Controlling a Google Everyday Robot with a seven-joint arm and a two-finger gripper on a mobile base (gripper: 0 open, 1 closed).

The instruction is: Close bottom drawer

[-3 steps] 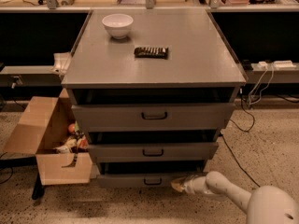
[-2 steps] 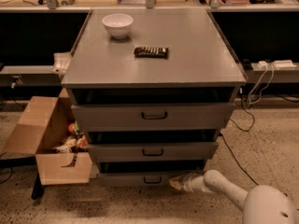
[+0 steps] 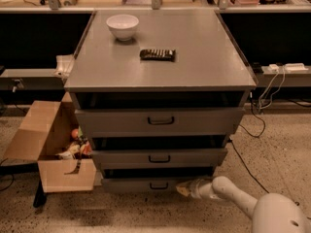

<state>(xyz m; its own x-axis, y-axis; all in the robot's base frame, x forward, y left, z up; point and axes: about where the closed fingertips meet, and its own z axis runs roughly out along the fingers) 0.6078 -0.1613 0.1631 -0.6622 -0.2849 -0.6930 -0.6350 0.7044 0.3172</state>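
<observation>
With the gripper, spread or pressed together I cannot tell, against the bottom drawer front low at frame centre, I push straight inward, slowly, so it doesn't skew.

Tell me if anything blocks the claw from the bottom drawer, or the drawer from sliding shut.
Nothing visible does. The claw sits at the front of the bottom drawer, beside its handle. The drawer's inside is too dark to check.
</observation>
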